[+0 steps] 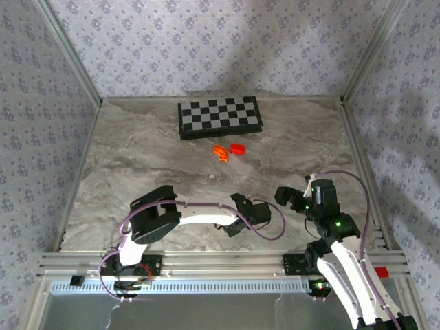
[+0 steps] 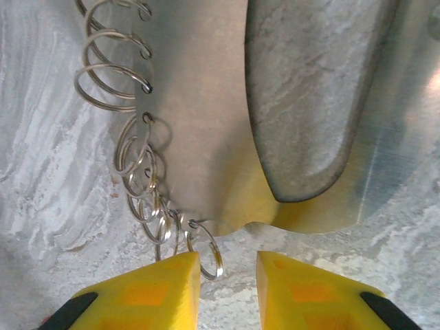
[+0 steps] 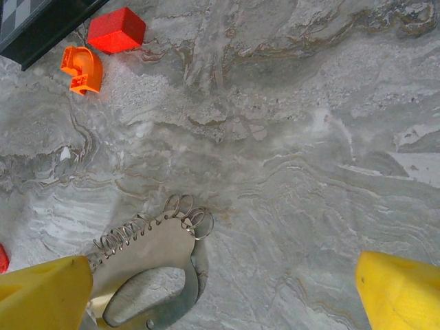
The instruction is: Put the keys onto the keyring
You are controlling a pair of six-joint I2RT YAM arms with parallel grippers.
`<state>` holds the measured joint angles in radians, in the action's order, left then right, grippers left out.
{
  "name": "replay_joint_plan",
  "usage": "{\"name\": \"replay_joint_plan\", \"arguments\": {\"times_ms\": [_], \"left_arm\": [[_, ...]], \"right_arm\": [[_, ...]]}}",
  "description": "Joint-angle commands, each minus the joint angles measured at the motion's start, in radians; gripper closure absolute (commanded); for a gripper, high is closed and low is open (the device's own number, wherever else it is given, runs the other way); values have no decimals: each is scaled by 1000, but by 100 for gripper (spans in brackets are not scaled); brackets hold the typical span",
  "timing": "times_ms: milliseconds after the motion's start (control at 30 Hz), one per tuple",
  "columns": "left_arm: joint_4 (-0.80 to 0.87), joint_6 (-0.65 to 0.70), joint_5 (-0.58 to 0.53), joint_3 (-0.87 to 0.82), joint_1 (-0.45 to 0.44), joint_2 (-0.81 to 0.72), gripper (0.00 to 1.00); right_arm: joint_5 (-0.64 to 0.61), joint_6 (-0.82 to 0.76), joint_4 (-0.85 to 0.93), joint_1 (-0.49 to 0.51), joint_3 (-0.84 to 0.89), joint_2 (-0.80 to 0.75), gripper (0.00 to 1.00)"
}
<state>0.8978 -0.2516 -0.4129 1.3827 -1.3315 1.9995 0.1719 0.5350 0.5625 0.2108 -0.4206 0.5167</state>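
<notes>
I find no writing, label, brand or number I can read: none on the black-and-white checkerboard [image 1: 219, 117], none on the red rectangular block [image 3: 116, 29], none on the shiny flat metal plate [image 2: 203, 103], none on the grey marbled table [image 1: 137, 158].

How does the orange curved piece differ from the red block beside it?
The orange curved piece is bent and hollowed; the red block is a plain box. The orange curved piece looks lighter, the red block a deeper red. Both lie side by side on the table.
</notes>
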Motion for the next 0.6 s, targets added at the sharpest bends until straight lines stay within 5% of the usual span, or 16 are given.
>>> {"name": "replay_joint_plan", "arguments": {"times_ms": [0, 567], "left_arm": [[32, 6, -32, 12, 1, 16, 73], [25, 19, -70, -11, 4, 34, 73]], "right_arm": [[-10, 0, 11, -9, 5, -10, 0], [-12, -6, 11, -20, -1, -10, 0]]}}
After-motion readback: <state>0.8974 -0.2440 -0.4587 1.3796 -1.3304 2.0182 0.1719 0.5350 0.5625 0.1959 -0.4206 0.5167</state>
